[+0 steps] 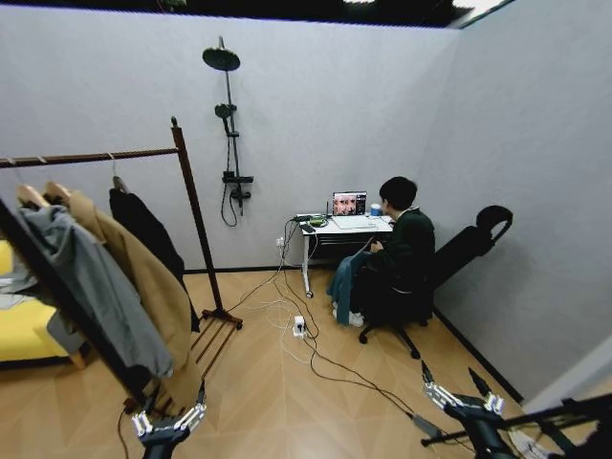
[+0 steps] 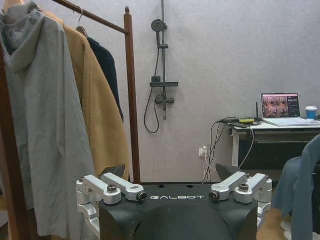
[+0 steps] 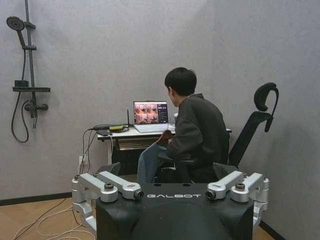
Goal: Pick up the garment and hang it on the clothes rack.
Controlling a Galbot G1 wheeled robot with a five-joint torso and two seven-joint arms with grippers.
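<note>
**Tech 1:** Grey walls enclose a room with a wood-pattern floor. Where is the clothes rack?

**Tech 2:** It stands ahead of the left gripper, beyond the fingertips. The horizontal bar runs between dark reddish-brown posts.

**Tech 1:** Where is the garment?

**Tech 2:** It hangs on the bar on a thin hanger, nearest the far post. It is the item farthest from the left fingers. A tan coat hangs beside it, and a grey hooded jacket hangs nearest the fingers.

**Tech 1:** What is the state of the left fingers?

**Tech 2:** They are spread wide and hold nothing. The gripper hangs low over the floor, apart from the rack.

**Tech 1:** And the right gripper?

**Tech 2:** Its fingers are also spread wide and hold nothing. It sits low, well apart from the rack. Beyond its fingertips are a surface carrying a laptop and a seated person. A shower fixture is mounted on the wall between the rack and the surface.
</note>
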